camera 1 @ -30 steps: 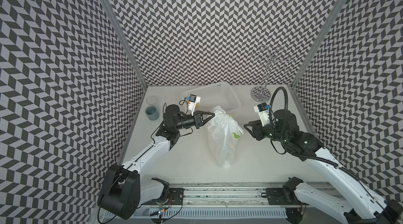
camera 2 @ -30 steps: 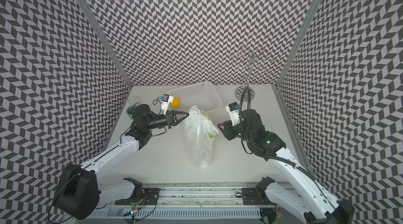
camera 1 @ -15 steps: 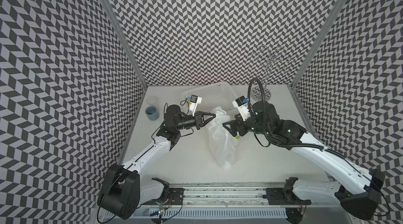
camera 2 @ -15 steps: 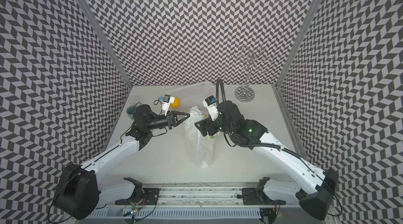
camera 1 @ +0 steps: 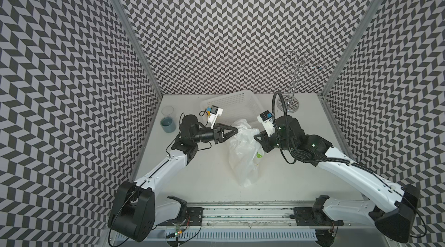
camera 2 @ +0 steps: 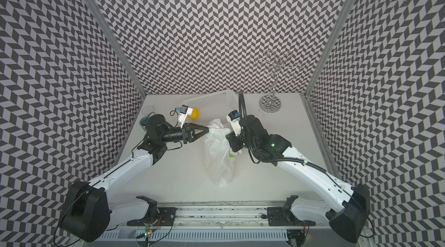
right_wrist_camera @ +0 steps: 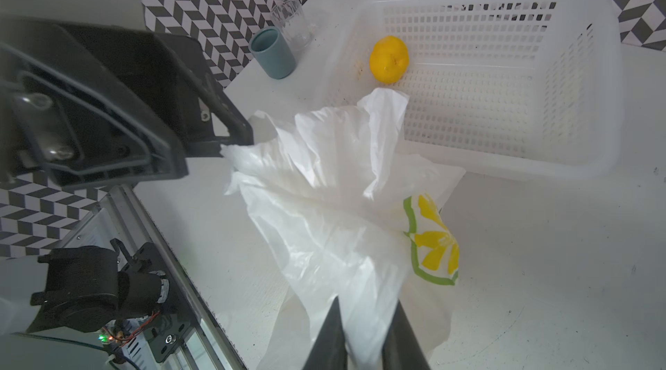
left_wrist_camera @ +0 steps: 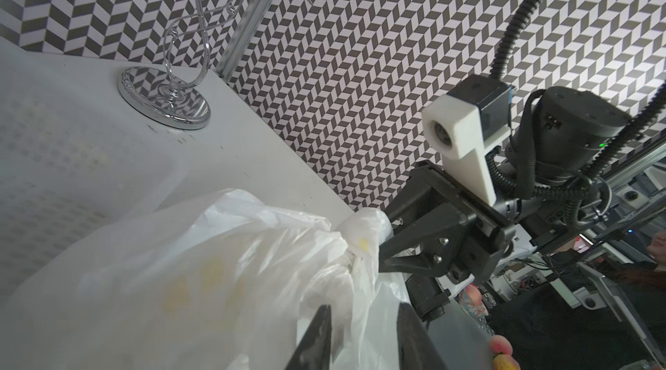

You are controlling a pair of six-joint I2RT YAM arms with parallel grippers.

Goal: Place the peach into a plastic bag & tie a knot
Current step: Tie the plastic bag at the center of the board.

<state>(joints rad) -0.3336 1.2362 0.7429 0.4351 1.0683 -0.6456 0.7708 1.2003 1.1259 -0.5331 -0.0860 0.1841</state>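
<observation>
The plastic bag (camera 1: 243,156), white with a lemon-slice print (right_wrist_camera: 434,245), lies crumpled mid-table, stretched toward the front edge in both top views. My left gripper (camera 1: 234,129) sits at its far left top corner. In the left wrist view its jaws (left_wrist_camera: 364,317) stand apart with loose bag film between them. My right gripper (camera 1: 255,135) is at the bag's far right top. Its fingers (right_wrist_camera: 333,328) pinch a bunched strip of film. The peach is hidden.
A white perforated basket (camera 1: 240,106) stands behind the bag with a yellow lemon (camera 2: 193,113) in it. A blue-grey cup (camera 1: 167,124) and a clear glass (camera 1: 167,111) stand at the back left. A chrome wire stand (camera 1: 289,106) is at the back right.
My right arm swung in from the right to the bag, its jaws opening wide and then closing on the film. My left arm stayed put while its jaws parted.
</observation>
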